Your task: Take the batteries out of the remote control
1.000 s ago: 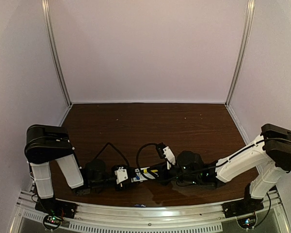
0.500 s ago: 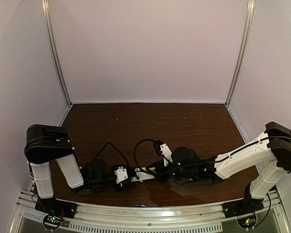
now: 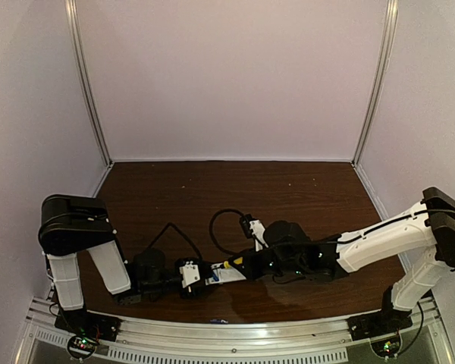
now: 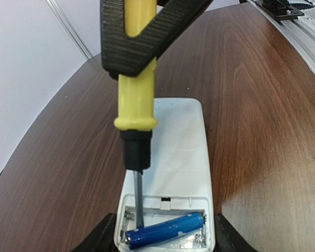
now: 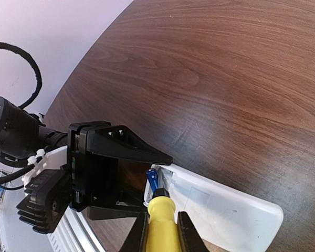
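In the left wrist view the white remote control [image 4: 178, 142] lies flat on the table with its battery bay open. My left gripper [image 4: 165, 237] is shut on it, a black jaw against each long side. One blue battery [image 4: 165, 230] lies askew in the bay, beside bare spring contacts. My right gripper [image 5: 161, 231] is shut on a yellow-handled screwdriver [image 4: 136, 94]. Its metal shaft [image 4: 138, 194] reaches down into the bay just behind the battery's left end. From above, both grippers meet over the remote control [image 3: 221, 274] near the front edge.
Black cables [image 3: 220, 227] loop on the brown table behind the grippers. The metal rail [image 3: 235, 334] runs along the front edge, and a small blue piece [image 3: 218, 321], too small to identify, lies beside it. White walls enclose the table on three sides.
The right arm has shifted slightly, tilting the screwdriver at the remote control's open bay. The left arm and the remote control have not moved.
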